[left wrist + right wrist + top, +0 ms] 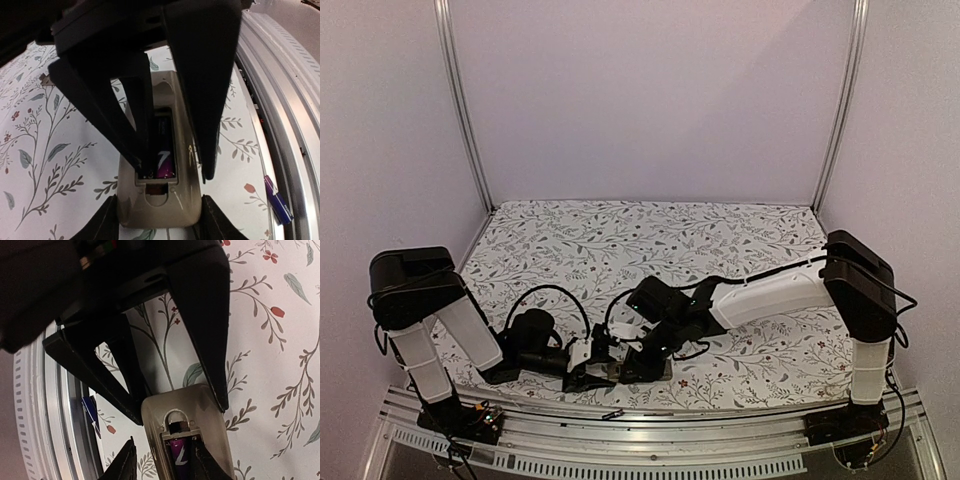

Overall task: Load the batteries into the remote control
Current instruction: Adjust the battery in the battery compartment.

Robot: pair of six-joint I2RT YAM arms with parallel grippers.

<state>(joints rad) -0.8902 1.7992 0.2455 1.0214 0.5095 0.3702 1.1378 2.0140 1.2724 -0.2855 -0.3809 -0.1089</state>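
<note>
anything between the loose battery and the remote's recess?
Yes. The left gripper straddles the remote with its fingers; one stands on the side facing the loose battery by the rail. Another battery already lies in the remote.

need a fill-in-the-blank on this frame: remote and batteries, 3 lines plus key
1. The remote control lies on the floral cloth with its ___ facing up.
2. The seated battery inside the remote has a ___ wrapper.
3. The loose battery lies off the cloth, on the ___ rail at the table's near edge.

Missing words: back; purple; metal
</note>
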